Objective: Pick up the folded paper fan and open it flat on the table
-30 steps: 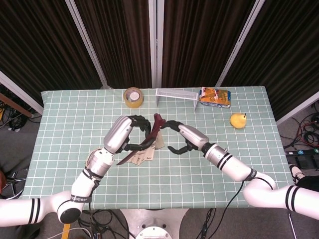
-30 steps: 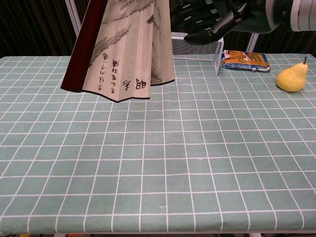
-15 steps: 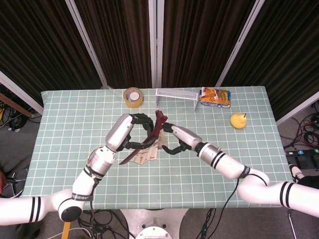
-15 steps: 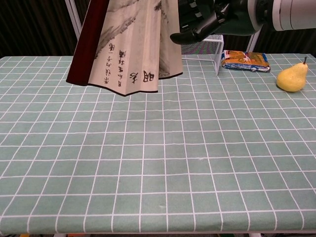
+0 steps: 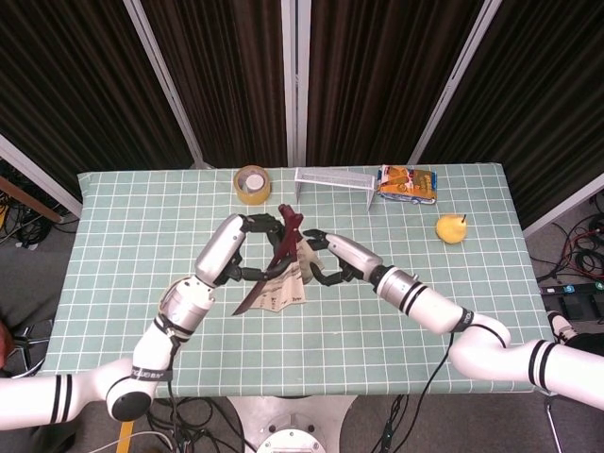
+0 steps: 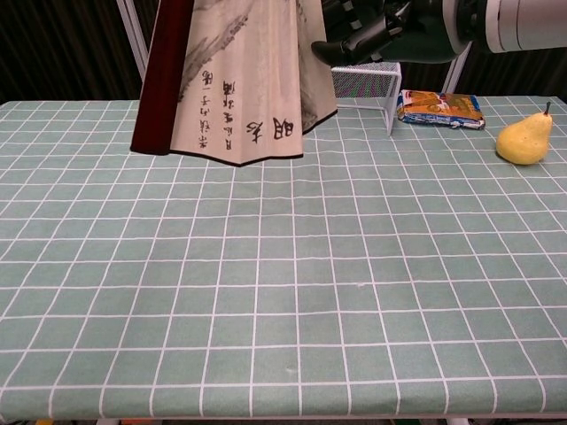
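Observation:
The paper fan (image 5: 280, 286) is partly spread and hangs above the table, its dark red guard stick (image 5: 269, 269) slanting down to the left. My left hand (image 5: 247, 247) grips the fan near its pivot end. My right hand (image 5: 327, 262) curls its fingers around the fan's right edge. In the chest view the fan (image 6: 239, 80) fills the upper left, cream paper with black writing, its lower edge clear of the tablecloth. The right hand (image 6: 390, 31) shows at the top, one finger on the fan's right edge. The left hand is out of the chest view.
A tape roll (image 5: 252, 183), a wire rack (image 5: 332, 179), a snack packet (image 5: 408, 182) and a yellow pear (image 5: 451, 227) stand along the far side of the green checked table (image 5: 123, 245). In the chest view the rack (image 6: 363, 80) is behind the fan.
The right hand has closed in from the right onto the fan's edge. The fan has shifted a little to the right and stands more upright.

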`<action>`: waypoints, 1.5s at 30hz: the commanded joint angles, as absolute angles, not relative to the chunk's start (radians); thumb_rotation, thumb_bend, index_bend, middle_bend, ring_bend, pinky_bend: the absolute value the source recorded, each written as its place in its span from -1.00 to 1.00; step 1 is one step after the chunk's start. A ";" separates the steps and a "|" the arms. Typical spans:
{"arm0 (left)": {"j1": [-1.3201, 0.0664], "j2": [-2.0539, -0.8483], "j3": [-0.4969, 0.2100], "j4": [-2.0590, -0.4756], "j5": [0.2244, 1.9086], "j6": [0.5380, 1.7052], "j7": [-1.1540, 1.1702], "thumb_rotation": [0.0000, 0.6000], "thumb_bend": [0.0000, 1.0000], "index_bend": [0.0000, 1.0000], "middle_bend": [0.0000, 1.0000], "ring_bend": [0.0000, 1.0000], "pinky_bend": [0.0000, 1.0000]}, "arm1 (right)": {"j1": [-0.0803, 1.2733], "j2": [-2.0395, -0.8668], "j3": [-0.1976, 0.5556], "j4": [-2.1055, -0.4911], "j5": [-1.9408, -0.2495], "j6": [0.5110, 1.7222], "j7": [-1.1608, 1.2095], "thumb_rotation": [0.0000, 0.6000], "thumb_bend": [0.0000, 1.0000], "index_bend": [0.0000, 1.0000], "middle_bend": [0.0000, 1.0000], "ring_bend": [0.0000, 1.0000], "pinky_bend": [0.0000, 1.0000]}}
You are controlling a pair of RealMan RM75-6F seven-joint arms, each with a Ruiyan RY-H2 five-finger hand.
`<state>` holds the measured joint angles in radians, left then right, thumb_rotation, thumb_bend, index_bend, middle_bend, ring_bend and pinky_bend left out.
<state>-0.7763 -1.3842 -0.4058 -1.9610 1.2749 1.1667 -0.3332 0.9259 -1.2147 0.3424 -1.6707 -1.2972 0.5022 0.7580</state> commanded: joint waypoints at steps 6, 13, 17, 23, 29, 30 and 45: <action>-0.766 -1.348 -0.378 -1.956 1.291 1.148 -0.296 1.00 -0.30 0.37 0.30 0.09 0.12 | 0.910 -1.191 0.327 -1.681 -1.304 0.570 0.660 1.00 0.17 0.33 -0.36 -0.93 -1.00; -0.758 -1.320 -0.342 -1.916 1.292 1.129 -0.222 1.00 -0.30 0.37 0.29 0.09 0.12 | 0.875 -1.169 0.319 -1.700 -1.318 0.684 0.549 1.00 0.17 0.33 -0.35 -0.93 -1.00; -0.758 -1.305 -0.313 -1.894 1.304 1.117 -0.148 1.00 -0.30 0.37 0.29 0.09 0.11 | 0.856 -1.168 0.312 -1.706 -1.316 0.748 0.477 1.00 0.18 0.34 -0.35 -0.93 -1.00; -0.761 -1.294 -0.283 -1.869 1.317 1.110 -0.047 1.00 -0.30 0.37 0.29 0.09 0.11 | 0.834 -1.174 0.310 -1.700 -1.315 0.816 0.429 1.00 0.17 0.35 -0.35 -0.93 -1.00; -0.765 -1.281 -0.265 -1.879 1.297 1.095 0.051 1.00 -0.30 0.37 0.30 0.08 0.11 | 0.824 -1.168 0.316 -1.713 -1.315 0.856 0.400 1.00 0.17 0.35 -0.36 -0.93 -1.00; -0.767 -1.277 -0.261 -1.879 1.294 1.091 0.073 1.00 -0.30 0.37 0.29 0.08 0.11 | 0.823 -1.165 0.316 -1.717 -1.317 0.862 0.396 1.00 0.17 0.35 -0.36 -0.93 -1.00; -0.757 -1.393 -0.172 -1.755 1.333 1.199 0.485 1.00 -0.30 0.37 0.29 0.08 0.12 | 0.767 -1.191 0.274 -1.675 -1.400 1.027 0.230 1.00 0.17 0.35 -0.37 -0.93 -1.00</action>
<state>-0.7624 -1.3559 -0.1979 -1.7931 1.3097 1.1718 0.4375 0.7747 -1.1826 0.2820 -1.6841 -1.3905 1.0158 0.2376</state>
